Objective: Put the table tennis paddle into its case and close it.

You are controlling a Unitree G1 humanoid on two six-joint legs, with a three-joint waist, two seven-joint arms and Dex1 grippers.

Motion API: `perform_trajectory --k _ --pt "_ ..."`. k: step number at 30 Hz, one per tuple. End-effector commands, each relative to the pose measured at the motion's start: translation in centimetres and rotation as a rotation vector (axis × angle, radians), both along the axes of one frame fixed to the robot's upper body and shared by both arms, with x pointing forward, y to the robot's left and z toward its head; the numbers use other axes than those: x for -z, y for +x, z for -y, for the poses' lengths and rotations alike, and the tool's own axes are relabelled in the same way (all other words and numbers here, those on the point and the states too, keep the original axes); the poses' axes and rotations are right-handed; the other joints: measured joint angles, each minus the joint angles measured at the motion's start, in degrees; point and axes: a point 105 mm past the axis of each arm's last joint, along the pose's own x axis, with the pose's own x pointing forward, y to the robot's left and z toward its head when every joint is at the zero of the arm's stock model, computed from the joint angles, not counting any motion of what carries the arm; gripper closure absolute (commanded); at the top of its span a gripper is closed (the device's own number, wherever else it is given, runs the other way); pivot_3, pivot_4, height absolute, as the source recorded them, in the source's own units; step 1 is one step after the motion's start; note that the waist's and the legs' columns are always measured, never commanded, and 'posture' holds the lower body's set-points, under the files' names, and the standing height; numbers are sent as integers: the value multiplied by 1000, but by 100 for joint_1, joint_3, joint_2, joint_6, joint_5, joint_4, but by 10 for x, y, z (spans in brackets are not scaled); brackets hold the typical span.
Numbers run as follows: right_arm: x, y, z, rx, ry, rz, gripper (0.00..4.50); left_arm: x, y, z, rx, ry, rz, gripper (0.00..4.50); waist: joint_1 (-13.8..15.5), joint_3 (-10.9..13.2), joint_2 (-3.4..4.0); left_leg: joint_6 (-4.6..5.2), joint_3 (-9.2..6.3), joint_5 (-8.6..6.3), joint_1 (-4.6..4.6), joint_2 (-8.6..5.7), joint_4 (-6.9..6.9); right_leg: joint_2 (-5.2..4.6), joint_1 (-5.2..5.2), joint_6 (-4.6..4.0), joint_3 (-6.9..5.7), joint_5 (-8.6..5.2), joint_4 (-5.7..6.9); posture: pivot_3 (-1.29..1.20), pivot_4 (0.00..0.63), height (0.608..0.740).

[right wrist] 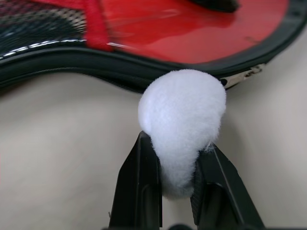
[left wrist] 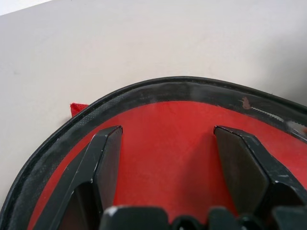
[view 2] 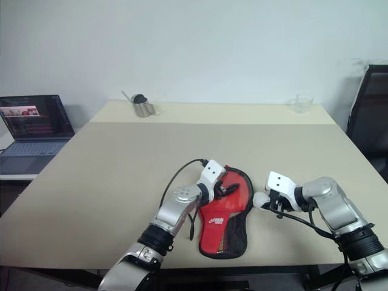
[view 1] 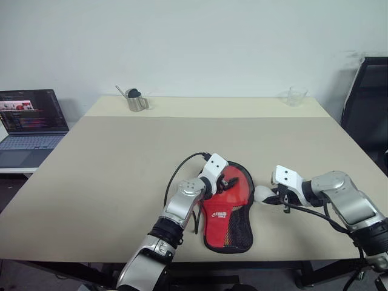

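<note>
Case point(view 1: 228, 209), paddle-shaped soft zip pouch, red outside with black edging, black mesh pocket and white logo: lying flat on the beige table point(view 1: 109, 170), lower centre of the head view, near the front edge. Looks zipped most of the way round; red table tennis paddle not separately visible (presumably inside, can't confirm).

Left gripper point(left wrist: 168, 158) with two black fingers: spread wide, fingers resting on the round red head end of the case, pinning it rather than gripping.

Right gripper point(right wrist: 177, 167): nearly closed, pinching the white fluffy pompom charm point(right wrist: 182, 122) just beside the case's right edge; metal zip pull point(right wrist: 242, 76) at the charm's root against the black rim.

Handling guess: light, limp fabric shell, stiffened by whatever is inside; slides easily on the smooth tabletop, so needs the hold-down. Pompom compresses and could slip out under a hard tug; better purchase likely low on the charm near the pull, tugging along the zip line.

Steel cup point(view 1: 137, 100) and clear glass point(view 1: 295, 96) at the far edge, well apart.
</note>
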Motion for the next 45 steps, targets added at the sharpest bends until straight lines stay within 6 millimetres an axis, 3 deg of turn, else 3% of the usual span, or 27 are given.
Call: perform_trajectory --k 1,15,19,26,33,40,45 --pt "2 -19 -9 -128 -2 -43 4167 40 -12 -4 2 73 -126 1163 1 0 0 0 -1 0 0 0 0 0 0 0 -2 0 0 0 150 740" --pt "15 -65 -7 -326 -36 -176 4167 43 -12 -5 1 92 -127 1163 2 -14 -7 -2 -3 -1 4 0 1 0 5 -1 -3 -1 -3 0 150 740" --pt "20 -88 -5 -425 -57 -236 4167 45 -11 -7 -5 105 -138 1163 32 -23 -5 -5 -6 -4 3 -3 -1 0 7 0 -6 -5 -9 0 150 740" --pt "25 -101 -7 -517 -106 -258 4168 45 -12 -5 6 113 -141 1163 81 -28 1 -13 -14 -15 25 1 -1 0 43 1 -15 -6 -38 0 150 740" --pt "23 -120 -17 -673 -126 -297 4168 46 -12 -6 28 135 -140 1163 115 -31 1 -15 -14 -42 46 6 -4 0 78 8 -13 -15 -71 0 150 740" --pt "18 -163 -28 -829 -104 -365 4168 49 -15 -6 62 161 -148 1163 120 -31 1 -19 -15 -47 46 10 -4 0 78 4 -12 -19 -70 0 150 740" --pt "18 -171 -26 -855 -109 -381 4168 51 -19 -2 84 167 -154 1163 128 -38 2 -19 -13 -52 48 9 -3 -1 79 5 -13 -25 -71 0 150 740"
